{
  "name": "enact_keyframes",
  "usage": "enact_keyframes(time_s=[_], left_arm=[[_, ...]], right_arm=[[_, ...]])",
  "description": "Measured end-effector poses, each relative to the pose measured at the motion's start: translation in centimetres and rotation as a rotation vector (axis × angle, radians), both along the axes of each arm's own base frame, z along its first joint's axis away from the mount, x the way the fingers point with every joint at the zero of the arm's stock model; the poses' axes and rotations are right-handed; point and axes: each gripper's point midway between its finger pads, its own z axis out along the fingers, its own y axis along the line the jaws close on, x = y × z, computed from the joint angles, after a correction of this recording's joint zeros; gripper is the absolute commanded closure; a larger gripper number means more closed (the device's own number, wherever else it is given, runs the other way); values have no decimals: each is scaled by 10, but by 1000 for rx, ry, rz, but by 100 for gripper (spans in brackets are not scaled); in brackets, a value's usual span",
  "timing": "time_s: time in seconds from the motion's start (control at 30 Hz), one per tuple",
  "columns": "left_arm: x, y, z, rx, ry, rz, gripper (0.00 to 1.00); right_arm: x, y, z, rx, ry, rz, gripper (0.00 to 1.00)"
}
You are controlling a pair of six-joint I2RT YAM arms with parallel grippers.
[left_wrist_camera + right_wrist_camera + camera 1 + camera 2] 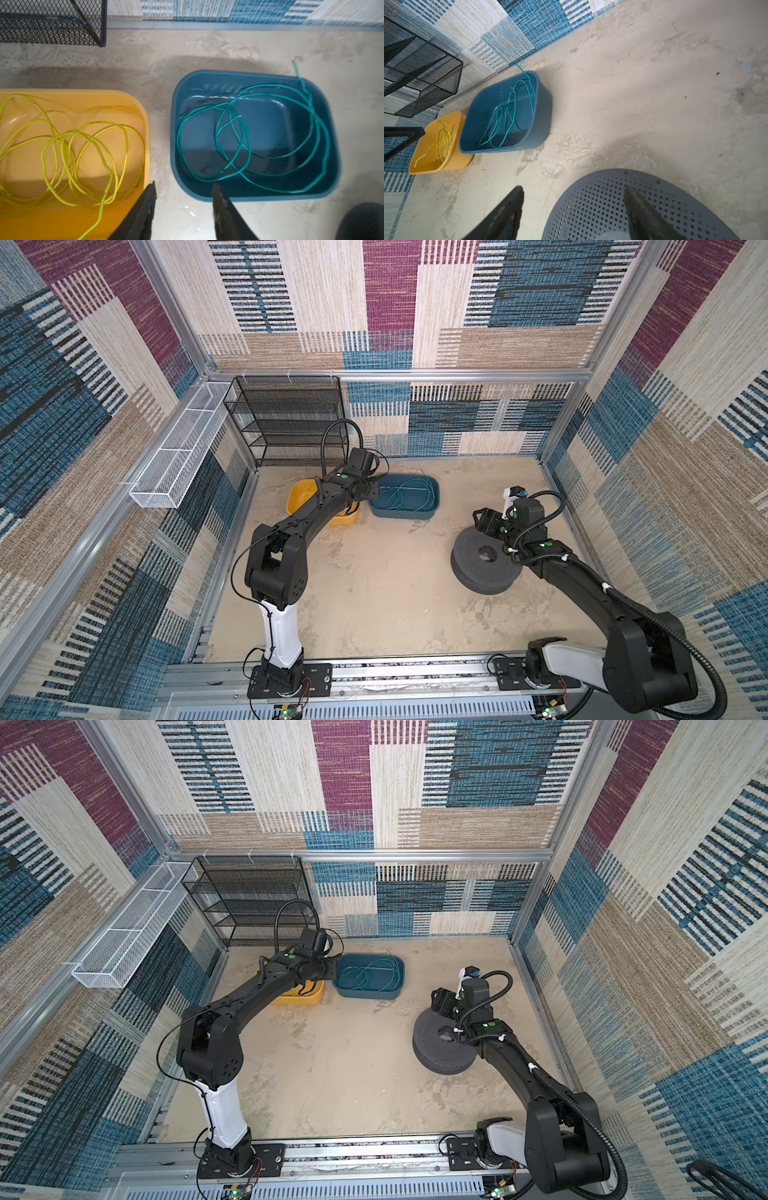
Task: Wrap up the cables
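Loose yellow cables lie coiled in a yellow bin. Teal cables lie coiled in a blue bin beside it, with one end poking over the far rim. My left gripper hovers over the gap between the two bins, open, with nothing between its fingers. In both top views it sits at the blue bin's left end. My right gripper is open and empty. One finger is over a dark grey perforated spool and the other over the floor.
A black mesh rack stands at the back left, close behind the bins. A white mesh basket hangs on the left wall. The spool lies on the floor at the right. Carpeted walls enclose the beige floor.
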Motion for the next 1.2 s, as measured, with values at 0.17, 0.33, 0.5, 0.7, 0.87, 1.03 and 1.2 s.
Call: enact_keyframes(time_s=[0.17, 0.33, 0.5, 0.7, 0.87, 1.03, 1.2], left_arm=[[10, 1, -20, 54, 39, -4, 52], [10, 9, -32, 88, 59, 2, 48], [13, 13, -40, 77, 72, -1, 45], [22, 19, -53, 19, 84, -17, 42], [28, 5, -58, -63, 83, -76, 40], [37, -16, -56, -144, 59, -139, 40], [48, -26, -55, -179, 38, -165, 40]], right_arm=[[-11, -20, -21, -60, 65, -94, 15], [-22, -33, -40, -92, 120, -156, 15], [-22, -32, -42, -91, 126, -154, 15], [-22, -31, -40, -87, 120, -149, 14], [-22, -31, -41, -85, 121, -146, 14], [-22, -28, -43, -77, 129, -134, 14], [-22, -29, -43, -81, 128, -139, 13]])
